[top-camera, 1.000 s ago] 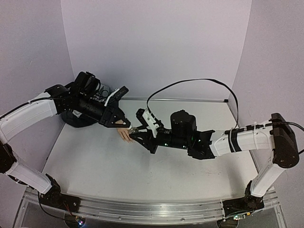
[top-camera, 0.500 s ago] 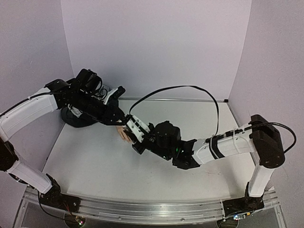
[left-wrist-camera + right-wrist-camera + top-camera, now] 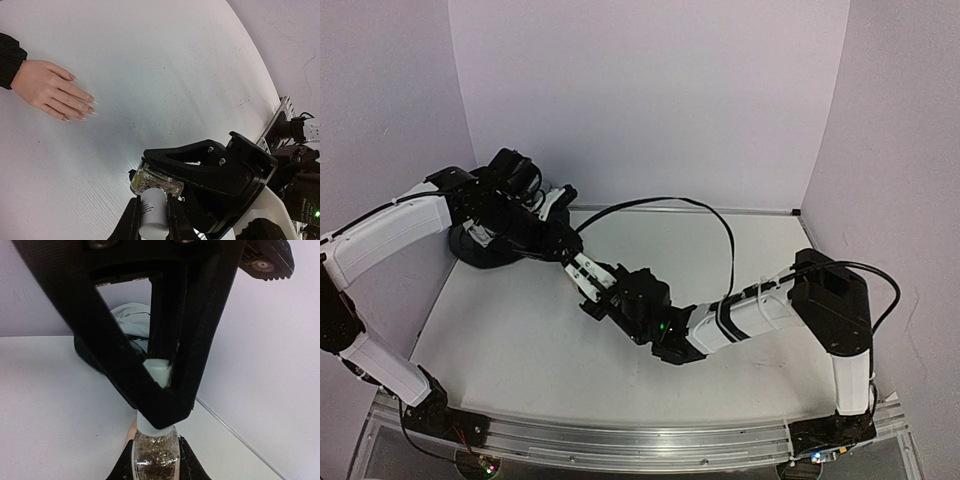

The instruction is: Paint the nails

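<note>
A pale mannequin hand (image 3: 47,90) lies flat on the white table, coming out of a dark sleeve (image 3: 7,60). Its nails (image 3: 90,105) sit at the fingertips, pointing right. My left gripper (image 3: 152,201) is shut on the white cap (image 3: 154,212) of a small clear glitter bottle (image 3: 154,455). My right gripper (image 3: 154,452) is shut on the body of that bottle. Cap (image 3: 160,371) and bottle meet, held in the air to the right of the hand. In the top view the left gripper (image 3: 570,257) and right gripper (image 3: 590,288) touch, hiding the hand.
A dark jacket heap (image 3: 480,250) lies at the back left by the wall. A black cable (image 3: 660,203) loops over the right arm. Lilac walls close the table at the back and both sides. A metal rail (image 3: 620,440) runs along the near edge.
My right arm has swung left and folded in, carrying the bottle up against the left gripper. The left gripper has drawn back slightly. The hand, visible from above earlier, is now covered.
</note>
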### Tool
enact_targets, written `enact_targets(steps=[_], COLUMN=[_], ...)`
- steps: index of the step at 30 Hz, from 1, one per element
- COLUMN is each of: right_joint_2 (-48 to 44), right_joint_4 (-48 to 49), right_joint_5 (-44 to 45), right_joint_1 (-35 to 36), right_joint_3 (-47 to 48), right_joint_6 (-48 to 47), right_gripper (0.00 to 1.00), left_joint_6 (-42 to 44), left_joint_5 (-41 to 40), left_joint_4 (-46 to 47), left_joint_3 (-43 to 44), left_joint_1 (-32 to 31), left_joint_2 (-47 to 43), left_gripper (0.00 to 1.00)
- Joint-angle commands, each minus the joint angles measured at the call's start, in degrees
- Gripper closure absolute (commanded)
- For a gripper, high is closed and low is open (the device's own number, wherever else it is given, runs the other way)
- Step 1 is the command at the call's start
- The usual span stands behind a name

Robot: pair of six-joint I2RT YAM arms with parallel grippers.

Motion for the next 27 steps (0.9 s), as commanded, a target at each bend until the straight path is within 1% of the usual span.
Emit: enact_targets(steps=[1,4,7,9,12,14,16,18,21,23,27], right_joint_2=[-7.1,-11.6,-15.0,-15.9,-15.5,-14.8,-14.6,-14.4,-14.0,-14.1,-13.5], right_joint_4=[9.2,2.9,-3.0,-3.9,-3.9,-3.6,-1.5,4.2,10.4,11.4,11.4], right_joint_5=[-13.6,-29.6,-48.5,-61.1,-79.9,-89.5,-95.2,-99.6,-103.9,-104.7,-103.2], right_joint_1=[-2.2,-6.4,-11.0,-13.7,-16.6,-17.1,-17.2,-17.2,-17.2,-17.2,-17.2], right_joint_3=[4.9,3.4,3.7,3.9,6.2,7.9,8.7,8.8,9.6,9.6,9.4], right_joint_6=[7.8,16.6,23.3,28.2,36.7,41.6,46.3,53.4,61.3,63.4,64.8], right_gripper=[1.0,1.0,1.0,1.0,1.0,1.0,1.0,1.0,1.0,1.0,1.0], left_joint_6=[1.5,5.8,12.8,17.8,23.5,26.5,28.9,30.9,33.8,35.1,35.5], left_joint_5=[5.2,8.8,14.9,19.8,25.2,27.6,27.8,28.9,30.8,31.2,30.6], left_joint_4=[-3.1,-1.9,-0.4,-0.4,-1.0,-1.5,-2.4,-3.5,-5.6,-7.1,-7.8], left_joint_3=[0.0,-0.7,-1.8,-2.0,-2.1,-1.9,-1.3,-0.8,-0.3,0.3,1.3], left_joint_1=[-1.7,-1.7,-1.7,-1.8,-2.3,-3.2,-4.4,-5.1,-5.2,-5.2,-5.2], left_joint_2=[1.3,0.7,0.2,0.5,0.9,1.0,1.1,1.3,1.5,1.5,1.0], left_gripper=[1.0,1.0,1.0,1.0,1.0,1.0,1.0,1.0,1.0,1.0,1.0])
